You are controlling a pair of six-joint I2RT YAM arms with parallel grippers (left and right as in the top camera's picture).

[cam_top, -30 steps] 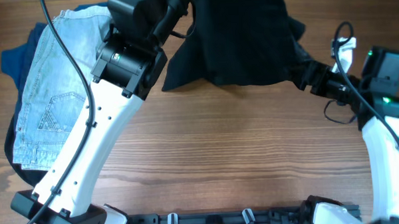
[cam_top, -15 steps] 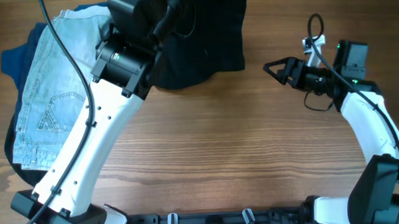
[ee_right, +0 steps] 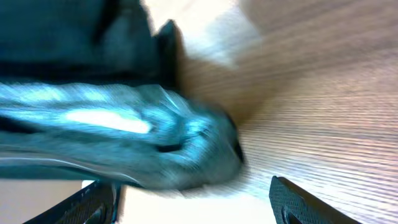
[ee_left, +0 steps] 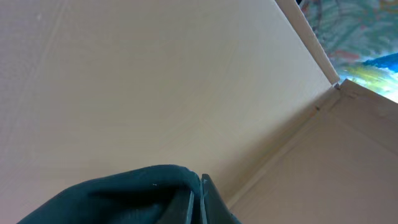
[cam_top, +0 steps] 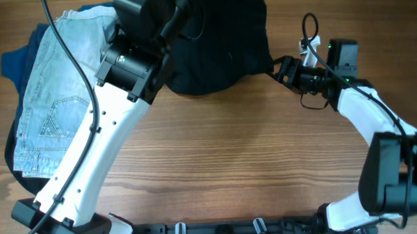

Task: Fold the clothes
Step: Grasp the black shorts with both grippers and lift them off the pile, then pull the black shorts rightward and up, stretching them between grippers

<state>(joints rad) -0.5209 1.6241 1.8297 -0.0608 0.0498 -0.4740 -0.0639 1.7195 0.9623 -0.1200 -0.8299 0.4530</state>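
While your left arm reaches toward the far edge of the table (cam_top: 251,150), its wrist view shows the left gripper (ee_left: 199,198) with the two fingers pressed together, only a hairline between them. Dark cloth from the black shorts (cam_top: 220,40) is bunched right against the tips and bulges off to one side of them, so it looks pinched there. Beyond those fingers you see mostly a pale beige cardboard panel (ee_left: 155,81) with a seam running across it, and a colourful patch past its edge in the top-right corner. From overhead the left gripper's fingers are out of the picture, past the top edge beyond their own black wrist. The black shorts spread out from that wrist toward your right arm as one rumpled mass at the far side of the table.

Your right gripper (cam_top: 279,64) sits at the near-right edge of the black shorts, with its nose touching or just short of the hem; the overhead view does not settle which. In the right wrist view the fingers (ee_right: 93,202) stand wide apart and hold nothing. A blurred fold of the dark cloth lies just ahead of them, in line with the gap, with bare wood on the side of the far finger.

The denim shorts (cam_top: 55,94) lie flat on the outer side of your left arm, well apart from both grippers. The blue top (cam_top: 13,63) sticks out from under their far edge, farther still from the left gripper.
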